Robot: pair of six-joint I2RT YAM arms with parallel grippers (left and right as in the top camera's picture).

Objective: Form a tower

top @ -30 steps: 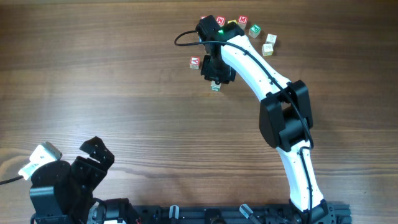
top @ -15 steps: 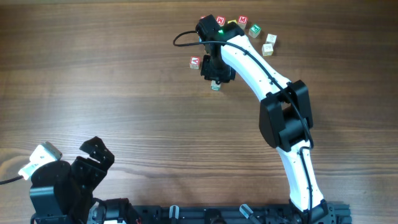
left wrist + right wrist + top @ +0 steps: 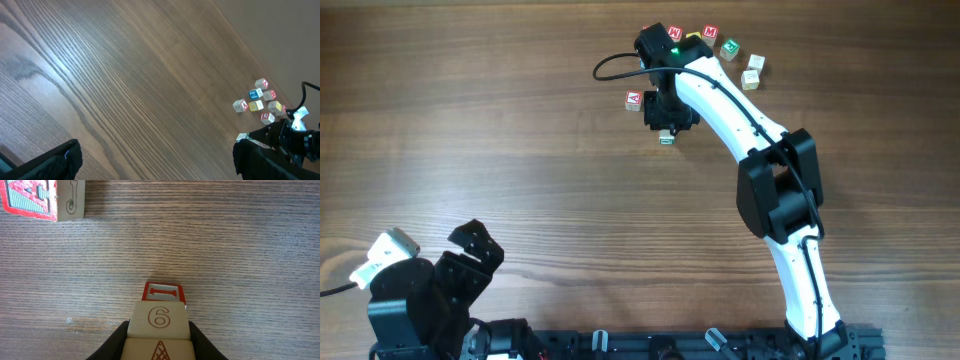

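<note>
Tower (image 3: 159, 316) clamped in R gripper (image 3: 159, 331), seemingly resting on table (image 3: 240, 240).

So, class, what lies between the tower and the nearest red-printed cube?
Only bare table separates the red-printed cube from the tower, seen in right wrist view.

Wooden table (image 3: 125, 75); letter cubes (image 3: 257, 102) clustered far right; dark arm (image 3: 300, 139) just beside them.

light: bright, even | shadows: soft (short) | focus: sharp | sheen: faint on tabletop (image 3: 100, 75)
</note>
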